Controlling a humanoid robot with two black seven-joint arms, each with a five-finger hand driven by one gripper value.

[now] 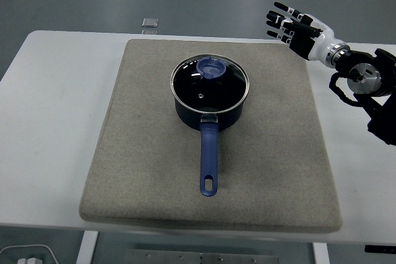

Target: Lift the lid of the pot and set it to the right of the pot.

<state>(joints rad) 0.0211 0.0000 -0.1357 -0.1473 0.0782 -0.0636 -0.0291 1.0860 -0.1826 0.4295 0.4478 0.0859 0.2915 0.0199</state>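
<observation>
Head view: the pot (209,100) sits mid-mat (124,171) on the white surface (55,122), handle (209,162) pointing to 6 o'clock, glass lid (213,85) on top, its blue knob (211,68) off-centre toward 12. The right hand (296,24) hovers well apart at about 2 o'clock, fingers loosely spread, holding nothing. Best bet: come down over the knob, pinch it square, lift straight, then drop the lid on the bare mat at 3 o'clock.

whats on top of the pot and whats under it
A glass lid with a blue knob sits on the pot. Under the pot is a grey mat on the white table. The pot's inside looks dark through the glass; contents can't be told.
</observation>
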